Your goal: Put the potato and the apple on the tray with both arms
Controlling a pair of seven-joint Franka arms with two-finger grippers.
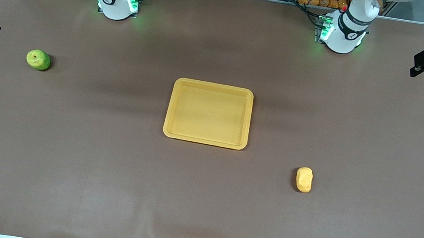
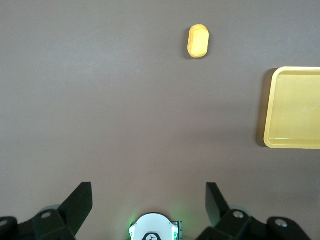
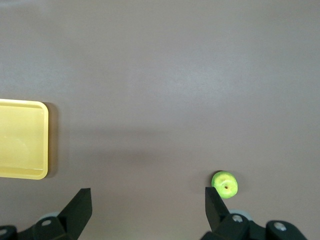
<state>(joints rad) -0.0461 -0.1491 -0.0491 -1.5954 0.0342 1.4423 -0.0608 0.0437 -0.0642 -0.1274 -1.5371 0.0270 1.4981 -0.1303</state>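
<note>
You're looking at a matt brown cloth-like table cover [image 1: 63, 146], slightly rippled at its near edge. The shallow rectangular yellow-orange plastic tray [image 1: 213, 86] has a smooth, faintly glossy finish. The small round green apple [image 1: 38, 59] looks smooth and shiny; the oblong yellow-orange potato [image 1: 304, 179] looks lumpy and dull.

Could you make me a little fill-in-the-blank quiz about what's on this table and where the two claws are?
1. The tray holds ____ of the two foods so far.
2. The green apple lies toward the ____ arm's end of the table.
3. Compared with the apple, the potato lies ____ to the front camera.
4. The left claw and the right claw both have their fingers ____.

Missing words: neither; right; nearer; open
</note>
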